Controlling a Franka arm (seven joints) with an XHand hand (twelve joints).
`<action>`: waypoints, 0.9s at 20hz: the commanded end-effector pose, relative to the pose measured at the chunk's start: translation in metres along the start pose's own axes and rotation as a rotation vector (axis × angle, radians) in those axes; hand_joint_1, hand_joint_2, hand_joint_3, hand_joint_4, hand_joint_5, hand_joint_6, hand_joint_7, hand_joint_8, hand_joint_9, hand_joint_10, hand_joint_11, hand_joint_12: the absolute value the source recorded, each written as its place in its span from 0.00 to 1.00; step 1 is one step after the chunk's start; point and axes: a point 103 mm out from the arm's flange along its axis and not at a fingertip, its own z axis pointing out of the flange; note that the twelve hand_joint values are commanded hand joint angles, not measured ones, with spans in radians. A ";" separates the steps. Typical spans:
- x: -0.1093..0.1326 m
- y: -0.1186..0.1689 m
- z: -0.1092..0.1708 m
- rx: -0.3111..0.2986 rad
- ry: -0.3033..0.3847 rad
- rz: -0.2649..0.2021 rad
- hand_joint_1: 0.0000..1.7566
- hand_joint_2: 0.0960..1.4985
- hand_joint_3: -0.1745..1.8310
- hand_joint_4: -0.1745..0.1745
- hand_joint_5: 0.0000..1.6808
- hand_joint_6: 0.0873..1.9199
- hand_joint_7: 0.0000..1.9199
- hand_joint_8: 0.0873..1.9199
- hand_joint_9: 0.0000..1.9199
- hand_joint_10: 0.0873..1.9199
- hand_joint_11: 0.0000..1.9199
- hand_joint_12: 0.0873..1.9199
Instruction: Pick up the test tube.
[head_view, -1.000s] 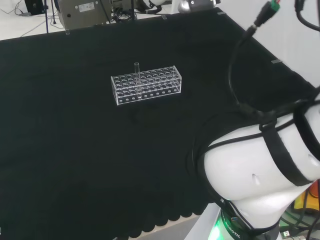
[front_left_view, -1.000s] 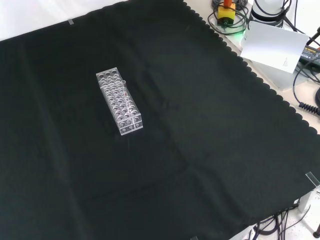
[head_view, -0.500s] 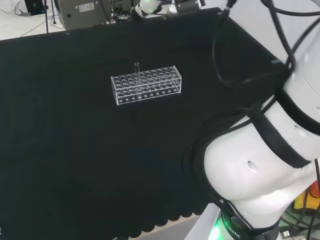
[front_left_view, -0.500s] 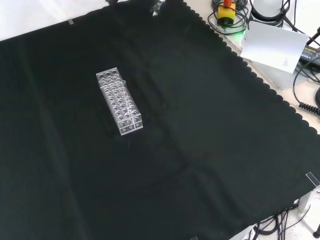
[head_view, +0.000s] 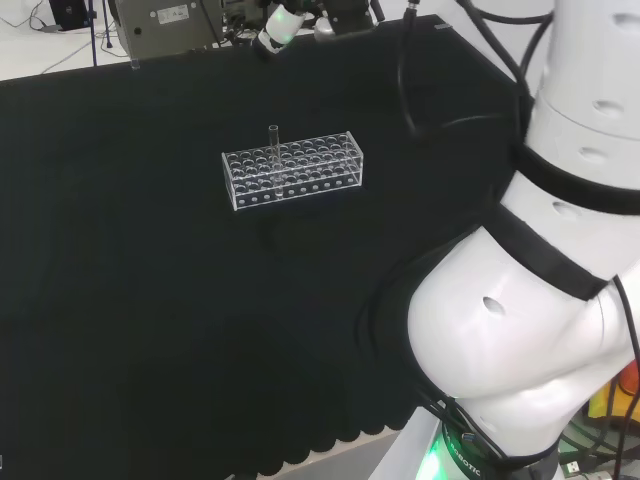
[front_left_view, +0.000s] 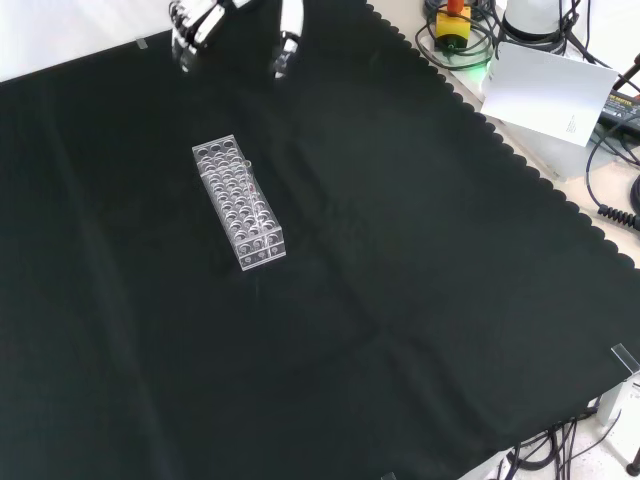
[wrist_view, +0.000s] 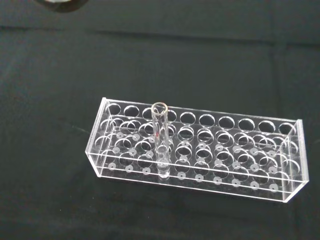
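Observation:
A clear test tube (head_view: 273, 141) stands upright in a hole near the left end of a clear plastic rack (head_view: 291, 169) in the head view. The wrist view looks down on the same tube (wrist_view: 161, 141) and rack (wrist_view: 200, 146) from some distance. My hand (front_left_view: 213, 14) hovers at the cloth's far edge in the front view, well above the rack (front_left_view: 238, 201) in the picture and apart from it. Its fingers (front_left_view: 189, 27) and thumb (front_left_view: 288, 42) are spread and hold nothing. In the head view the hand (head_view: 284, 19) is beyond the rack.
Black cloth lies bare all round the rack. A white box (front_left_view: 547, 92), a yellow and red device (front_left_view: 452, 24) and cables sit off the cloth's right edge in the front view. The arm's white links (head_view: 540, 300) take up the head view's right.
The hand has come in at the top of the front view and moved left along the far edge in the head view. The arm's links have swung upward. Rack and tube have not moved.

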 end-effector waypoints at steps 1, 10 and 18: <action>-0.004 0.033 0.024 0.124 0.009 0.005 0.41 0.45 0.26 0.70 0.16 0.00 0.00 0.24 0.00 0.33 0.00 0.62; 0.000 0.058 0.058 0.169 -0.041 -0.009 0.42 0.44 0.26 0.56 0.17 0.00 0.03 0.38 0.00 0.37 0.00 0.64; 0.000 0.072 0.091 0.205 -0.051 -0.004 0.44 0.42 0.28 0.49 0.18 0.00 0.11 0.41 0.02 0.47 0.00 0.72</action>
